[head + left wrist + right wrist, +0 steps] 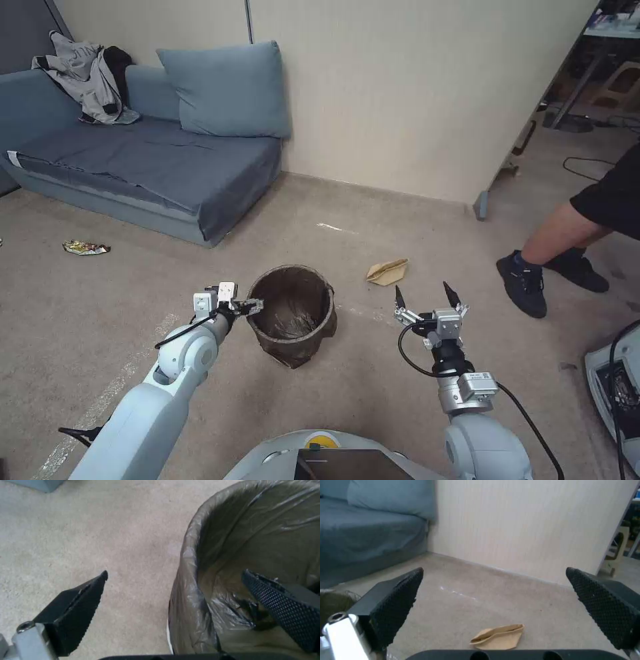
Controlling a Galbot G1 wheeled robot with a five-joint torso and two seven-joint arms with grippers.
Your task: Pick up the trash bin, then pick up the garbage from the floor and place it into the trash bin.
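A blue sofa stands against the wall on the robot's left, and the trash bin, lined with a dark bag, sits on the carpet straight ahead. The left gripper is at the bin's left rim with its jaws spread, one finger inside the liner and the other outside over the carpet. The bin's inside shows just crumpled liner. The right gripper hovers wide open near a tan folded paper, which lies beyond it. A gold snack wrapper lies far left by the sofa.
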